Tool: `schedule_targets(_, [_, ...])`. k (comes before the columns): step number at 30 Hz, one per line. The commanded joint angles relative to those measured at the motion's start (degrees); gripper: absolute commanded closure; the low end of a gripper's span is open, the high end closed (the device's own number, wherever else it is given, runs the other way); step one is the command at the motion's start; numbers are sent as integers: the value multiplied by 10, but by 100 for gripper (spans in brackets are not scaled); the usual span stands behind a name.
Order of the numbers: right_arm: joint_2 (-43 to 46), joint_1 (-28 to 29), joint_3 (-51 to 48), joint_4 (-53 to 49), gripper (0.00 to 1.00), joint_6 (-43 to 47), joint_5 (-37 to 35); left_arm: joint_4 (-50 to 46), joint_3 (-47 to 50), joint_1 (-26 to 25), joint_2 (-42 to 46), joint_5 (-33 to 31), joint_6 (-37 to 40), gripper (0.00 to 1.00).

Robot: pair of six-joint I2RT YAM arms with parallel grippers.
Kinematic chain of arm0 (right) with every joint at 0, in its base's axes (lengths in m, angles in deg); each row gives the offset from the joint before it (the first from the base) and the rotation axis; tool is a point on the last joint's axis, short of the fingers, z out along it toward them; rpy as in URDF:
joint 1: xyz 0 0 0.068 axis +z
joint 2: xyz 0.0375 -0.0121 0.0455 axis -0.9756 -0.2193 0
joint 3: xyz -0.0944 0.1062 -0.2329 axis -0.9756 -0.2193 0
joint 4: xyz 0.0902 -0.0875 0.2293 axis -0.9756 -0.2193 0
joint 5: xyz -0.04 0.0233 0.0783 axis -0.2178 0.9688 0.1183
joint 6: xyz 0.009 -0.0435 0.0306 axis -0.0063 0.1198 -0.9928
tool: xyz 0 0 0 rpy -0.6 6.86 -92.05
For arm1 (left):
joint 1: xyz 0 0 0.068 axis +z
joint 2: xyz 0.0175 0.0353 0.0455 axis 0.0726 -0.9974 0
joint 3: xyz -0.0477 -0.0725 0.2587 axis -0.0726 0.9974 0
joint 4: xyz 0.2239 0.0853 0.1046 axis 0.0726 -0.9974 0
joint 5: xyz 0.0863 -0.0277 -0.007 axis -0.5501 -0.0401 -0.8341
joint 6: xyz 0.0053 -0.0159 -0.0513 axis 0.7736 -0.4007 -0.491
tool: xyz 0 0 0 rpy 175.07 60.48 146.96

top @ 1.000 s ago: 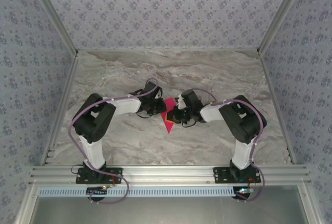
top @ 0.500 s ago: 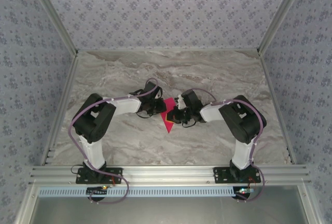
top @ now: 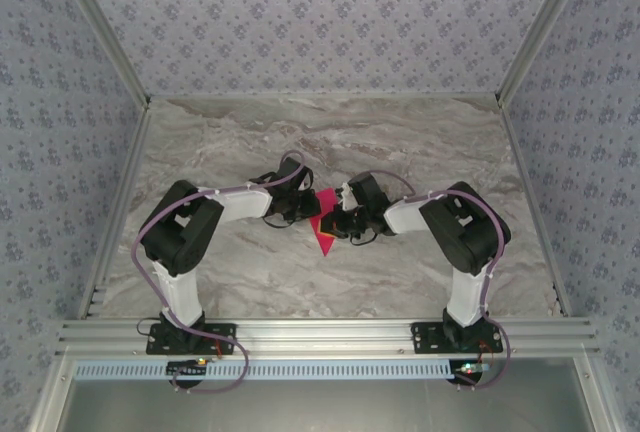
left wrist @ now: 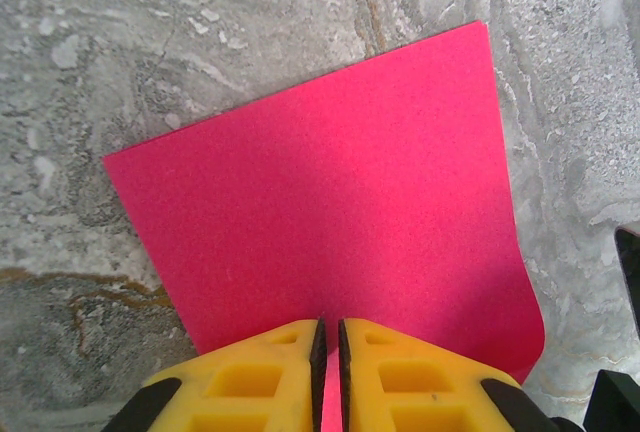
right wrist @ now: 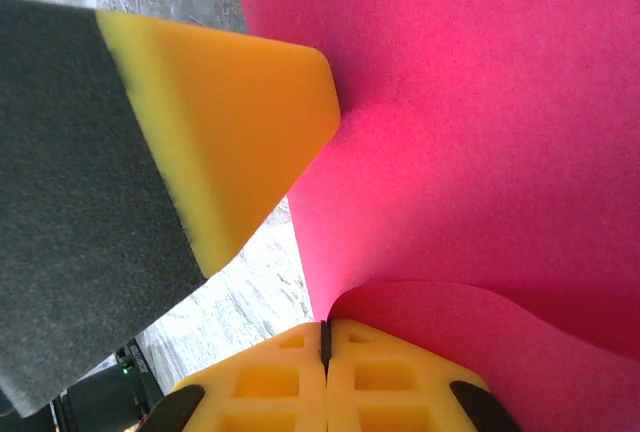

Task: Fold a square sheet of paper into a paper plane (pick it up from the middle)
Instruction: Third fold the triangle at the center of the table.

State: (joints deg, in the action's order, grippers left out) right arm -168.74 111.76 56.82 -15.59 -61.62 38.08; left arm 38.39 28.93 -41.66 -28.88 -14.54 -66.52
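The square sheet of paper [top: 324, 232] is bright magenta and lies at the table's middle between both grippers, looking like a downward-pointing triangle from above. My left gripper [top: 311, 209] is at its upper left. In the left wrist view its yellow jaws [left wrist: 329, 324] stand shut to a thin slit over the sheet [left wrist: 330, 182], which spreads flat beyond them. My right gripper [top: 340, 222] comes from the right. Its jaws [right wrist: 324, 329] are shut on a curled-up edge of the sheet [right wrist: 480, 152]. The left gripper's finger [right wrist: 240, 122] touches the paper close by.
The marble table [top: 400, 142] is bare all round the paper. Patterned walls and metal frame posts [top: 100, 32] close in the back and sides. An aluminium rail [top: 320, 334] with the arm bases runs along the near edge.
The right arm's elbow has shifted very slightly left. The paper and both grippers stay where they were.
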Motion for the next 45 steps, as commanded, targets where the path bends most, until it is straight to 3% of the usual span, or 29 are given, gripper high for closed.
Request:
schedule_targets(1, [-9,3,14,-11,94,16,0,-30,0,-1,-17,3,7,85])
schedule_targets(26, [32,2,-5,-33,94,25,-49,-52,-6,1,-10,-15,13,86])
schedule_targets(45, [-1,6,9,-53,94,49,-37,-51,-9,0,-10,-9,14,86])
